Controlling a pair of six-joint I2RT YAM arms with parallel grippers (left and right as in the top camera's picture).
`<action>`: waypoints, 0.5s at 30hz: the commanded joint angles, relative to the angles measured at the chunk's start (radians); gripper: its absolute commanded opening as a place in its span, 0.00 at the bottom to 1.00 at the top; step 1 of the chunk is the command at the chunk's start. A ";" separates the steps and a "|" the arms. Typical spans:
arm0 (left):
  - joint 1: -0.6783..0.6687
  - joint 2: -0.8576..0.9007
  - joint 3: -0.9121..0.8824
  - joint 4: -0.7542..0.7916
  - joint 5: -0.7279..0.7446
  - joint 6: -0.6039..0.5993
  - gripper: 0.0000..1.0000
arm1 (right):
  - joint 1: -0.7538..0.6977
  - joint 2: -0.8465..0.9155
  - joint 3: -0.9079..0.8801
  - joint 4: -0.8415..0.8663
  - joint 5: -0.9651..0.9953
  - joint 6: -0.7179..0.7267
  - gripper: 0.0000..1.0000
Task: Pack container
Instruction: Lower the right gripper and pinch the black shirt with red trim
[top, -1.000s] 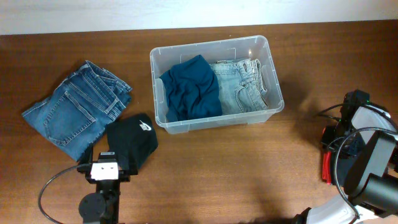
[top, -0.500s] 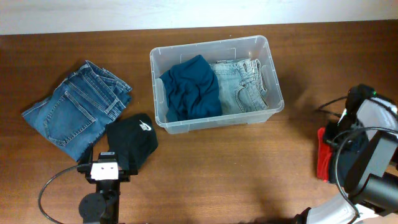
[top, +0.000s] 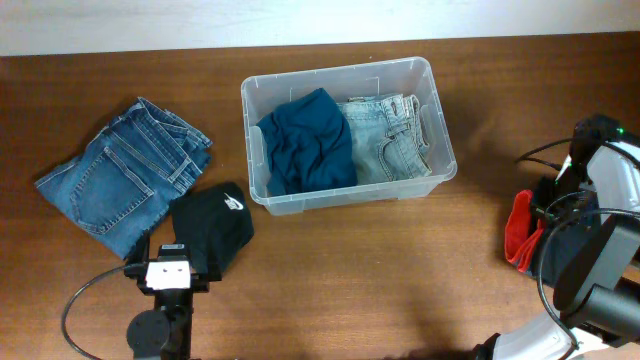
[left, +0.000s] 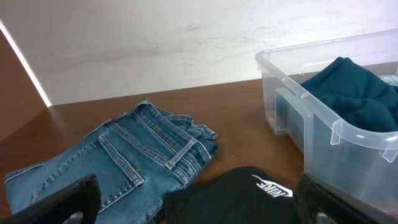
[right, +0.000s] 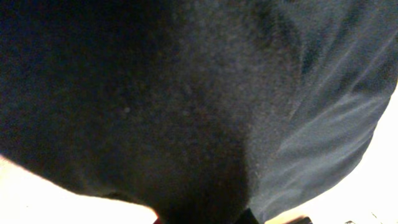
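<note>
A: Red cloth (top: 520, 238) shows more beside right gripper (top: 545, 222) now; its jaws closed, grip unclear.
B: Container (top: 345, 197) sits back-centre on brown wooden table (top: 350, 285), white wall (top: 300, 18) behind. Left gripper (left: 196, 218) spread wide over black garment (left: 230, 196).

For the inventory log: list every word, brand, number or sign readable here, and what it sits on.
White logo on the black garment: a brand mark, lettering reads NIKE.
White plate on the left arm's wrist: dark marks, too small to read.
Jeans, container: no text visible.
</note>
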 joint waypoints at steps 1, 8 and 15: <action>0.004 -0.005 -0.007 0.001 0.011 0.016 1.00 | -0.003 0.004 0.013 -0.004 -0.027 0.007 0.04; 0.004 -0.005 -0.007 0.001 0.011 0.016 1.00 | -0.003 -0.010 0.067 -0.037 -0.077 0.008 0.04; 0.004 -0.005 -0.007 0.001 0.011 0.016 1.00 | -0.003 -0.073 0.153 -0.079 -0.077 0.008 0.04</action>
